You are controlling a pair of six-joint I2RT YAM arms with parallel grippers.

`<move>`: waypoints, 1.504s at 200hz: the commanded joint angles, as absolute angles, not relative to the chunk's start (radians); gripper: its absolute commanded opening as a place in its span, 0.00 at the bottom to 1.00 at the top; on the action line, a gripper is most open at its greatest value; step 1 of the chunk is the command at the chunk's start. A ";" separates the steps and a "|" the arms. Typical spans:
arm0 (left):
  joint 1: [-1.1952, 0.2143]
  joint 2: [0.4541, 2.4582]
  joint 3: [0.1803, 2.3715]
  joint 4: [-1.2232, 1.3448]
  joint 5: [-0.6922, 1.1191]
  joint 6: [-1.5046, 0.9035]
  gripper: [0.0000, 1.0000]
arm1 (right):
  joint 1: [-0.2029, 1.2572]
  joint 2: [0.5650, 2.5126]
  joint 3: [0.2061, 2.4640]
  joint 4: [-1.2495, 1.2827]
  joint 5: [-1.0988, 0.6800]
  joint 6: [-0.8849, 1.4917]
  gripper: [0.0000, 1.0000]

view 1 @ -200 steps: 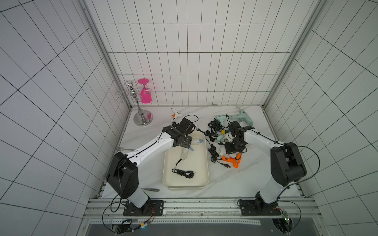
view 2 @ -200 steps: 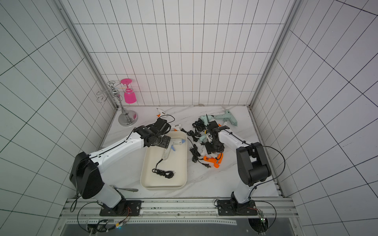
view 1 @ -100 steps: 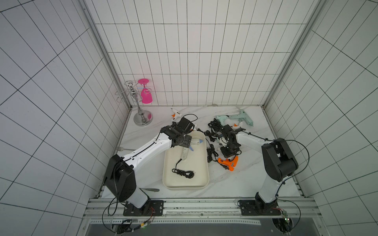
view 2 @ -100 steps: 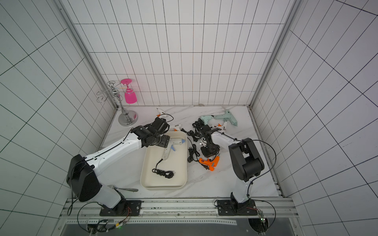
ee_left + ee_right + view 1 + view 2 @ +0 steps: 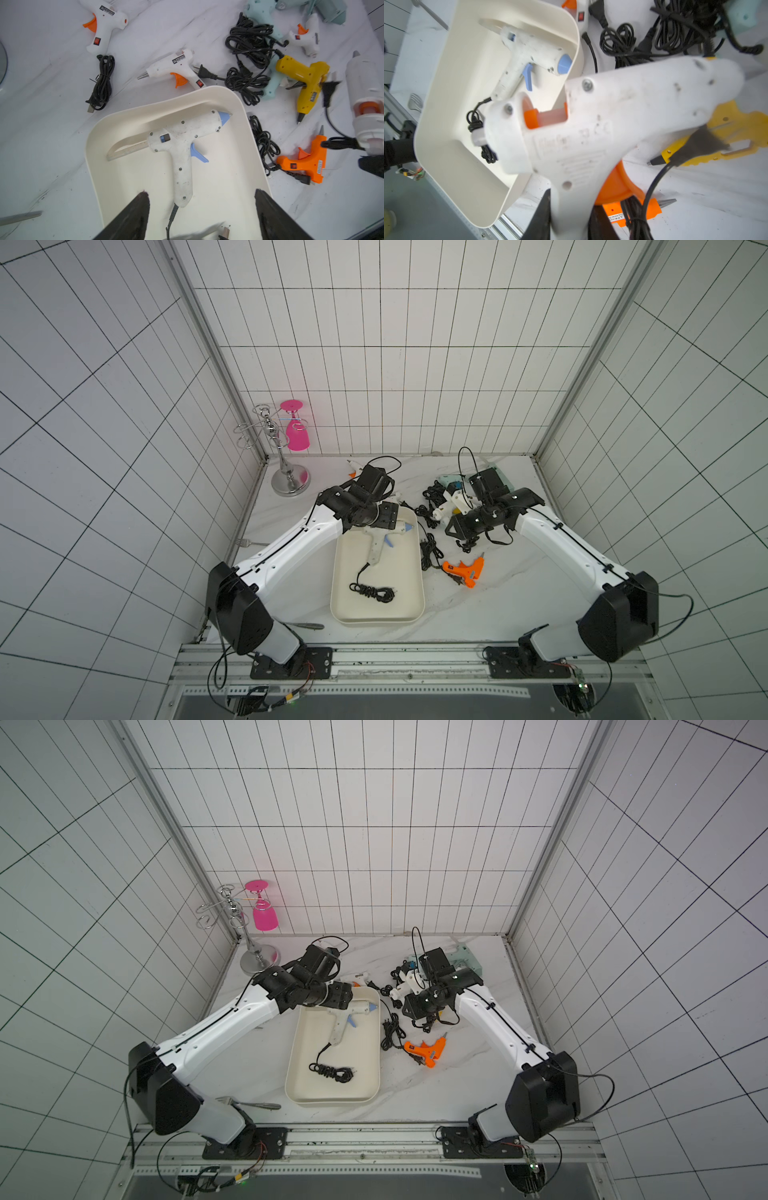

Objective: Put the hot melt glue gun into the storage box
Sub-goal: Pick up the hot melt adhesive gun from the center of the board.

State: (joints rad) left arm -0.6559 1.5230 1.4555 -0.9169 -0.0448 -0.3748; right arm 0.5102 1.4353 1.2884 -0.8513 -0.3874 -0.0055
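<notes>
The cream-white storage box [image 5: 409, 610] [image 5: 332, 1099] [image 5: 97, 149] [image 5: 446, 108] lies mid-table. In its far end rests a white glue gun with a blue trigger [image 5: 379, 542] [image 5: 344, 1020] [image 5: 182, 145] [image 5: 527, 52], its black cord coiled in front of it. My left gripper [image 5: 394, 521] [image 5: 200, 207] hovers open above that gun's handle, touching nothing. To the right of the box, my right gripper [image 5: 457, 529] [image 5: 571, 220] is shut on the handle of a larger white glue gun with an orange trigger [image 5: 451, 506] [image 5: 363, 93] [image 5: 623, 116], holding it off the table.
Loose on the table right of the box are an orange gun [image 5: 465, 570] [image 5: 305, 164], a yellow gun [image 5: 303, 83], pale teal guns [image 5: 264, 12], small white guns [image 5: 172, 68] and tangled black cords [image 5: 249, 41]. A chrome stand with a pink glass [image 5: 297, 431] is back left. A fork [image 5: 307, 625] lies front left.
My right gripper has closed on the large white gun's handle and lifted it from the pile. The left arm has risen a little and stays open.
</notes>
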 commanded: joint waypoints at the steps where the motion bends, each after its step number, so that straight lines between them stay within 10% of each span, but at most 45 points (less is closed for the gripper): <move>1: -0.674 1.485 1.501 -0.856 0.063 -0.440 0.83 | 0.504 1.387 1.322 -0.795 -0.445 0.042 0.16; 63: -0.769 1.395 1.432 -0.553 0.123 -0.556 0.90 | 0.662 1.240 1.267 -0.577 0.087 0.022 0.13; 155: -0.810 1.524 1.442 -0.328 0.159 -0.616 0.87 | 0.879 1.171 1.253 -0.536 0.317 0.008 0.14; 246: -0.810 1.503 1.281 0.000 0.181 -0.594 0.31 | 0.930 1.147 1.223 -0.530 0.322 0.068 0.16; 262: -0.810 1.498 1.282 -0.009 0.224 -0.579 0.21 | 0.930 1.139 1.223 -0.529 0.329 0.068 0.27; 282: -0.802 1.471 1.297 -0.069 0.256 -0.544 0.14 | 0.925 1.119 1.245 -0.565 0.339 0.061 0.73; 301: -0.763 1.430 1.338 -0.192 0.296 -0.516 0.11 | 0.904 1.061 1.267 -0.602 0.329 0.070 0.86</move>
